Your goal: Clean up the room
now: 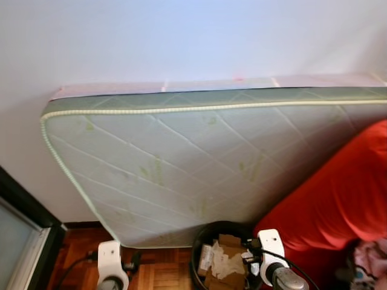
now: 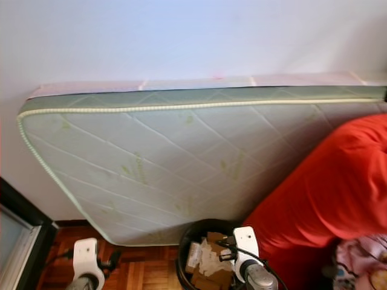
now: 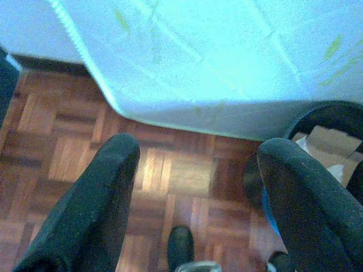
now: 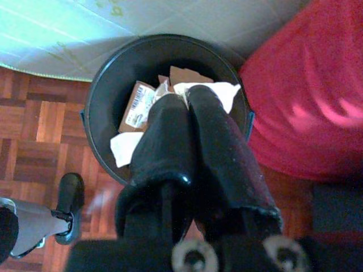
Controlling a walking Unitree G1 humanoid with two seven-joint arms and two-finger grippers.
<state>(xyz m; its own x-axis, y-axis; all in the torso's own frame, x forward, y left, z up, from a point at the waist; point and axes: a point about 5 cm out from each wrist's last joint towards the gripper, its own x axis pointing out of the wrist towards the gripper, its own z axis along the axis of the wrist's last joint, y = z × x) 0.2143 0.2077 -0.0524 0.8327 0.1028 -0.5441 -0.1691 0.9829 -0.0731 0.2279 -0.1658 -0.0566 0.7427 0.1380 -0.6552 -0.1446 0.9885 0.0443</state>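
Observation:
A black round bin [image 4: 108,96] stands on the parquet floor at the foot of a leaning mattress [image 1: 199,157]. It holds cardboard scraps [image 4: 139,107] and crumpled white paper [image 4: 122,148]. My right gripper [image 4: 188,96] hangs over the bin's mouth. Its fingers are pressed together, with nothing between them. My right wrist [image 1: 270,246] shows at the bin's right rim. My left gripper [image 3: 193,164] is open over bare parquet to the left of the bin, with nothing between its fingers [image 3: 99,187].
The pale quilted mattress leans against the white wall. A big red cushion [image 1: 338,199] presses against the bin's right side. A dark-framed glass door [image 1: 24,229] is at the far left. My foot [image 4: 71,192] stands on the parquet [image 3: 170,181] beside the bin.

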